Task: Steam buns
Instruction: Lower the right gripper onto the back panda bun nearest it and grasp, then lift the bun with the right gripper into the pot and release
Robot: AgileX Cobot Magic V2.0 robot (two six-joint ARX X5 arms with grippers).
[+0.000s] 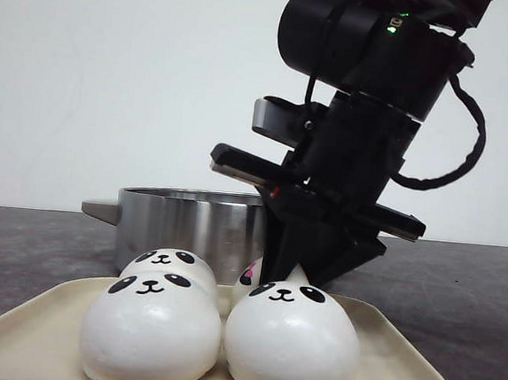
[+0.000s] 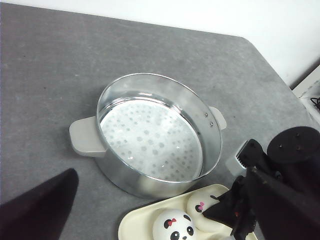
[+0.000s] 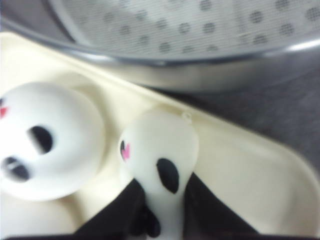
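1. Four buns sit on my cream tray [image 1: 399, 363]; the front view shows two in the near row and two behind them.
2. My right pincer [image 3: 162, 210] is down over the back row, its dark fingers [image 3: 127, 207] pressed against both sides of the back-right bun [image 3: 160, 150], which is squeezed narrow between them.
3. That pinched bun shows a pink mark and a black eye in the right wrist view, and it lies close to the tray's rim.
4. Just beside the right pincer, the back-left bun [image 3: 47, 140] rests untouched on the tray.
5. On my side of the right pincer, the front-right bun [image 1: 292, 340] and front-left bun [image 1: 151, 328] stand touching each other.
6. Beyond the right pincer, the steel steamer pot [image 2: 150, 137] stands on the grey desk [image 2: 45, 65] just past the tray, its perforated floor bare.
7. My left pincer [image 2: 35, 210] shows as two dark tips in the left wrist view, and it is set wide open.
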